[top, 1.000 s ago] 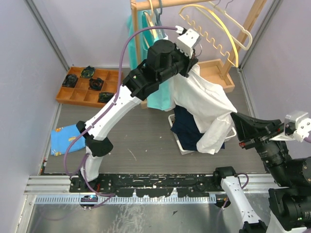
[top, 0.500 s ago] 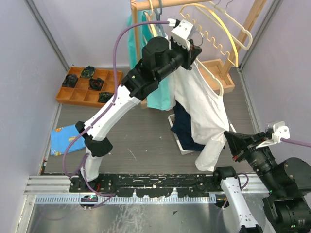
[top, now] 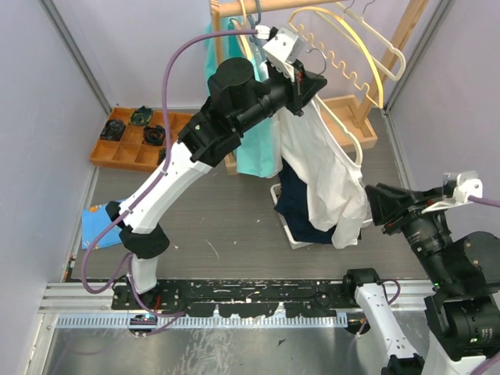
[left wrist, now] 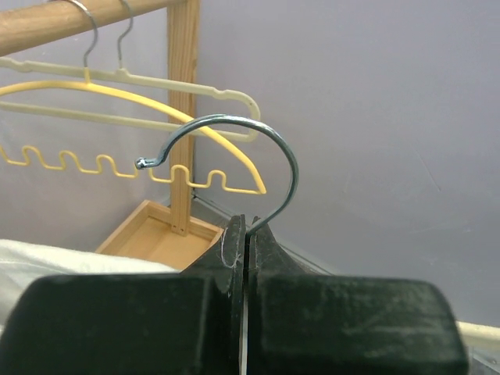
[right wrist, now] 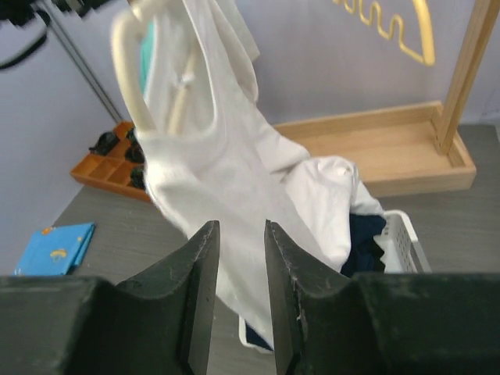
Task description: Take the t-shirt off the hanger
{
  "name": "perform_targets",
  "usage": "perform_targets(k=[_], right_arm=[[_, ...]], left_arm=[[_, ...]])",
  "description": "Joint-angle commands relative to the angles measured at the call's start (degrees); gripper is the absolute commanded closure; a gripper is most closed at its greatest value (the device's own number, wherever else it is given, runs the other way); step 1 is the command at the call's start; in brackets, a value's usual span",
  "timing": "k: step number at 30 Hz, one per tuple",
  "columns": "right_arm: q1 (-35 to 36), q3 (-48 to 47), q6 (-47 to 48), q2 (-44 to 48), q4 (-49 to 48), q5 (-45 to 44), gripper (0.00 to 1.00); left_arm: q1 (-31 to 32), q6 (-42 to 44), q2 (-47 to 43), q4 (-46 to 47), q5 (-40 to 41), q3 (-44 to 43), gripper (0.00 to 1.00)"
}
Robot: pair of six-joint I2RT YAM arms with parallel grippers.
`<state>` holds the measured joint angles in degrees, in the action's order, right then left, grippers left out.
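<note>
Firmly pressed together, the left fingers (left wrist: 269,250) are pinched on the shank of the steel hook (left wrist: 273,141) of the hanger (top: 344,129). The hook's curve is seen rising free above them, clear of the wooden rail (left wrist: 47,23).

From overhead, the cream hanger is held high and tilted. The white t-shirt (top: 328,168) is draped on it and hangs down towards a white basket (top: 291,236) on the worktop (top: 226,211). A dark navy garment (top: 301,207) is piled in the basket.

The right fingers (right wrist: 201,273) are parted by a narrow gap, and nothing is seen pinched between them. The white cloth is viewed through the gap. From overhead they are just beside the t-shirt's lower edge, to the right of the basket; whether cloth is touched cannot be told.

Farther out, a teal garment (top: 254,156) hangs from the rail, with empty yellow and cream hangers (top: 367,55) beside it. An orange compartment tray (top: 109,160) and a blue cloth (top: 98,226) lie at the far left.
</note>
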<state>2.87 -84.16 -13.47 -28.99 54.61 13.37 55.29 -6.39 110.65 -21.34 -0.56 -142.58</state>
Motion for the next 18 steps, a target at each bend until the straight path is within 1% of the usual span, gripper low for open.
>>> perform_targets(k=[1,10,13,18], right_arm=[[-0.1,-7.0,0.7,-5.6,-6.5,2.2,0.63],[-0.1,-19.1,0.6,-13.1,-2.6,7.1,0.55],[-0.1,-21.4,0.0,-15.9,0.1,9.4,0.50],[-0.2,-23.9,-0.6,-18.3,3.6,11.3,0.48]], left_arm=[[2.8,2.3,-1.5,-0.4,-0.2,0.5,1.00],[5.5,5.7,0.4,-4.4,1.9,0.0,1.00],[6.2,7.2,0.6,-5.9,3.1,-0.5,1.00],[7.0,9.3,0.9,-8.3,5.8,-1.5,1.00]])
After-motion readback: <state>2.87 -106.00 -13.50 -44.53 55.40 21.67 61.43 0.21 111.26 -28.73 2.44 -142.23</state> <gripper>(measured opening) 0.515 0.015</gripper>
